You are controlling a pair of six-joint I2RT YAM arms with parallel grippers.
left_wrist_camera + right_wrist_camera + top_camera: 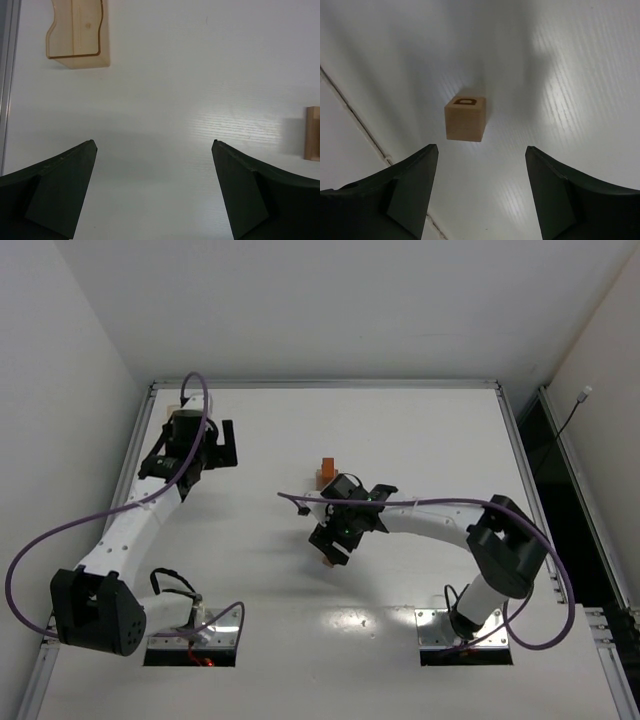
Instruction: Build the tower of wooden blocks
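A tan wood cube with a dark letter on top (465,119) rests on the white table, just ahead of my right gripper's (481,150) fingertips. The jaws stand open and empty. From above, that cube (327,562) peeks out below the right gripper (330,545) near mid-table. Behind the right wrist stands the tower (325,472), its reddish-orange top block showing. My left gripper (154,143) is wide open over bare table at the far left (222,447). Another wood block (313,133) is cut off by the right edge of the left wrist view.
A flat pale wooden tray (77,32) lies ahead and to the left of the left gripper, near the table's metal left rail (140,430). Purple cables loop off both arms. White walls enclose the table.
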